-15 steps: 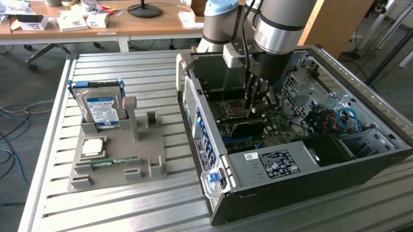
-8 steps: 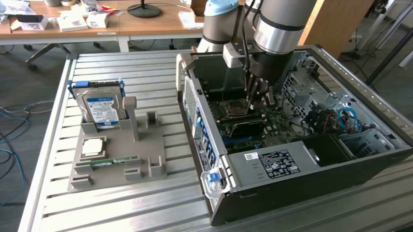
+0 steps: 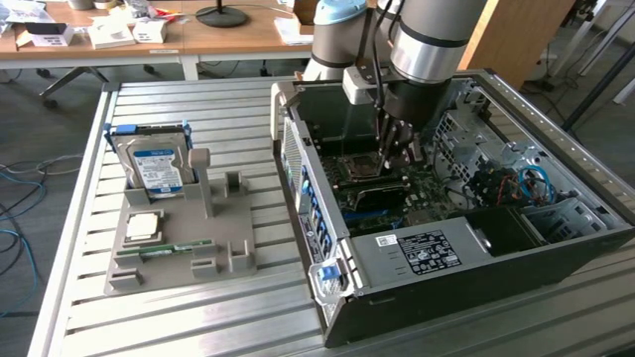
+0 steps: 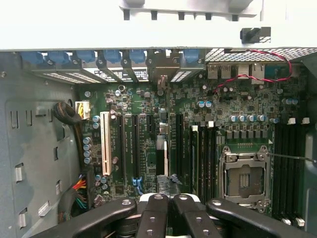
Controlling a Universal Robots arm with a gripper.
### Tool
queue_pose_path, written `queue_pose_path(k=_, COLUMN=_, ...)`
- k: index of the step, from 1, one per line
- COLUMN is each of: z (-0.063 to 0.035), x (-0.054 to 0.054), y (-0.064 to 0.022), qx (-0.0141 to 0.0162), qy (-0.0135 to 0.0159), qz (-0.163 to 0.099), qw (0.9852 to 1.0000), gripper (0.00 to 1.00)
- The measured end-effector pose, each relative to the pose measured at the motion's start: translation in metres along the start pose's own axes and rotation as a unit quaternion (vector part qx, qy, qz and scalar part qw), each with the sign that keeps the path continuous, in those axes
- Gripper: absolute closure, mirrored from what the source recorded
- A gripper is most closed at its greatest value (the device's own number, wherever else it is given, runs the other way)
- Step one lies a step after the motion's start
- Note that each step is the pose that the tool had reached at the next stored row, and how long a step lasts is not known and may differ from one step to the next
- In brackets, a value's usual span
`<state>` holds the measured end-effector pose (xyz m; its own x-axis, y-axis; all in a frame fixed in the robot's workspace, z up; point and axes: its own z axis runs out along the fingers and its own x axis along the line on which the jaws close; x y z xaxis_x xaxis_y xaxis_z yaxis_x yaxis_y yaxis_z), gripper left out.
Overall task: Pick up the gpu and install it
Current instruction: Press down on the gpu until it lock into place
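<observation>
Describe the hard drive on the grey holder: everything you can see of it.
The hard drive is a boxy, silver, metal-looking unit with a blue-and-white label on its facing side. It stands upright on edge in a slot at the far end of the grey holder, and a blue bracket frames its top. The holder rests on the slatted table, to the exterior view's left of the open computer case.

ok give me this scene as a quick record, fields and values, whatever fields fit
gripper: shut, lowered inside the open computer case, above the motherboard
gpu: cannot be made out between the fingers
cpu socket: empty, latch frame closed
white expansion slot: unoccupied
parts holder: grey, on the slatted table, at the exterior view's left
hard drive: standing upright in the holder
memory stick: standing on its long edge in the holder
</observation>
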<state>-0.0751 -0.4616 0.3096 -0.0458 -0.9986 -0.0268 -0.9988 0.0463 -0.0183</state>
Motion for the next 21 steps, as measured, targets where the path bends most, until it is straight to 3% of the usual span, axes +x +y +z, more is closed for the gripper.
queue_pose_path(k=21, z=0.0051, x=-0.0034, y=0.0022, qx=0.0, qy=0.0001, qz=0.0, qw=1.0, gripper=0.89)
